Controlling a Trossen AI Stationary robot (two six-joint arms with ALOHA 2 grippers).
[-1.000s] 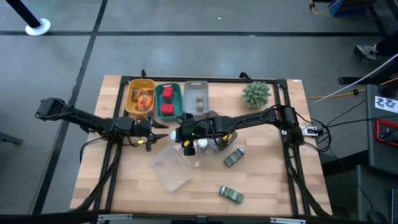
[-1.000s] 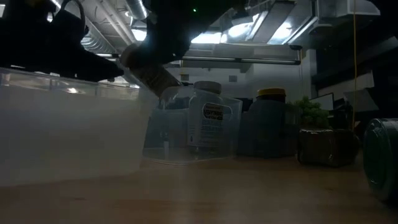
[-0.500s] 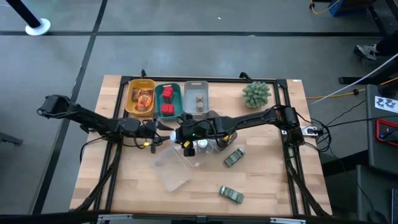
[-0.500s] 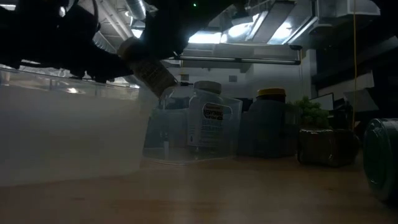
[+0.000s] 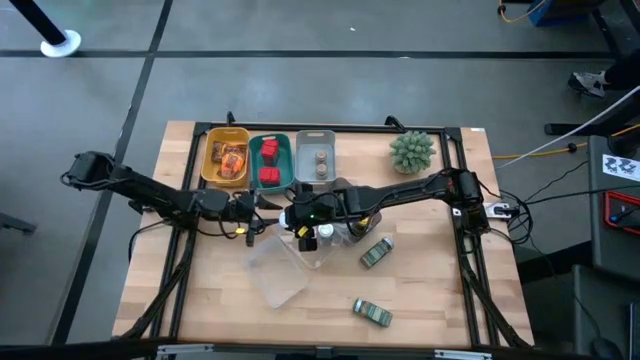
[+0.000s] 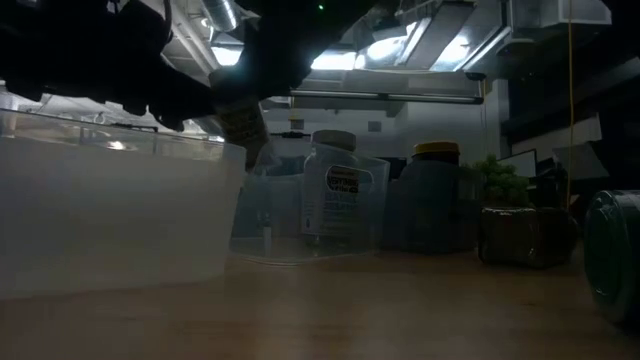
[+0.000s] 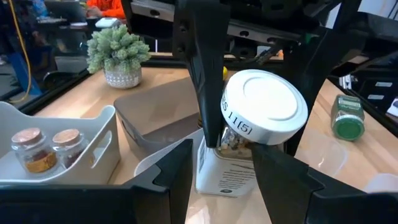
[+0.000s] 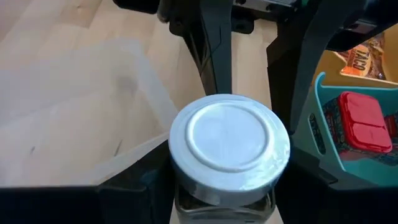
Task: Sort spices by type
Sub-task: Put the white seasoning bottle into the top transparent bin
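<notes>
Stretched in from the counter's right edge toward its middle, right gripper (image 5: pixel 300 228), jaws clamped on a white-capped bottle (image 8: pixel 229 144) lifted clear of the counter over the clear tray (image 5: pixel 285 262). Reaching from the left edge, left gripper (image 5: pixel 258 213), jaws parted around that same bottle.
</notes>
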